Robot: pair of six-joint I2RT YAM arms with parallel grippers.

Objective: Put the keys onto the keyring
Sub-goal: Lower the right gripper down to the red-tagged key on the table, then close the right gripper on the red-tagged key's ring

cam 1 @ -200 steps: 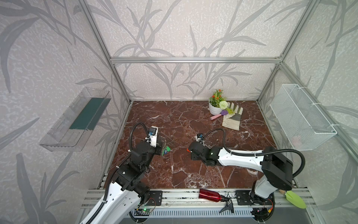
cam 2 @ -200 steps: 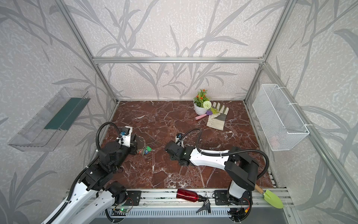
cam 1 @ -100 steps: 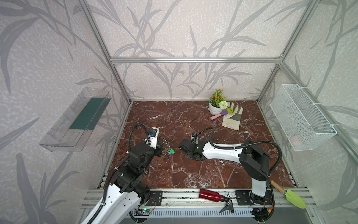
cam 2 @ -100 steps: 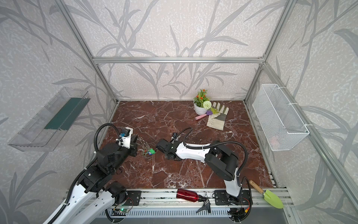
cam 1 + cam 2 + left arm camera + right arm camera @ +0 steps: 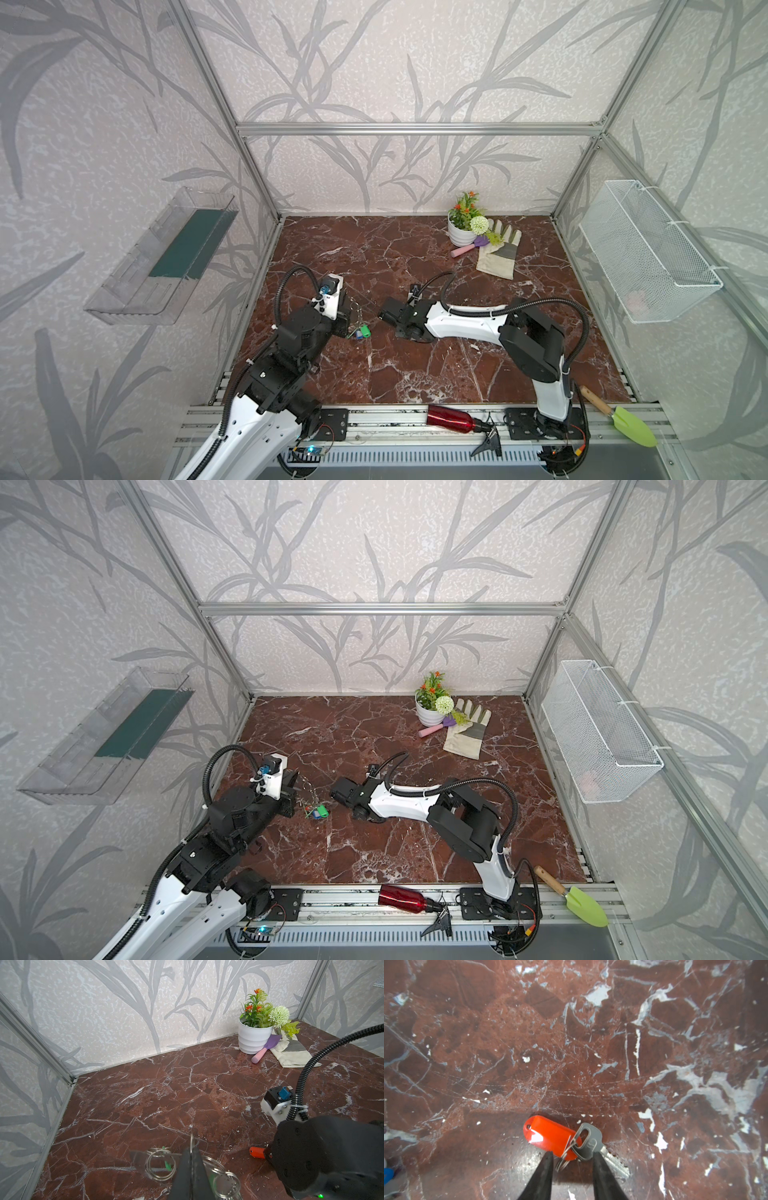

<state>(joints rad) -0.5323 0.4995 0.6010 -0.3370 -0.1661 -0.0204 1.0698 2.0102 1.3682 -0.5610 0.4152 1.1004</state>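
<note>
A key (image 5: 588, 1144) on a red-orange tag (image 5: 550, 1136) lies flat on the marble floor, joined to it by a small wire ring. My right gripper (image 5: 572, 1155) is low over it, open, with one finger on each side of that ring. In the left wrist view the tag's end (image 5: 256, 1152) pokes out from under the right arm's black wrist (image 5: 311, 1157). My left gripper (image 5: 191, 1152) is shut on the keyring (image 5: 161, 1165), a greyish plate edged with silver split rings. In both top views the keyring (image 5: 358, 316) hangs at the left gripper (image 5: 351, 311), with a green tag (image 5: 365, 331) below it.
At the back right stand a white flower pot (image 5: 461, 232), a pink-handled trowel (image 5: 465, 249) and a work glove (image 5: 496, 257). A red bottle (image 5: 451, 417) and a green trowel (image 5: 631, 426) lie on the front rail. A wire basket (image 5: 648, 253) and a clear shelf (image 5: 166, 257) hang on the side walls.
My right arm has swung left, bringing its gripper close to the keyring, and its jaws have narrowed. The left gripper stays shut, with the keyring shifted slightly.
</note>
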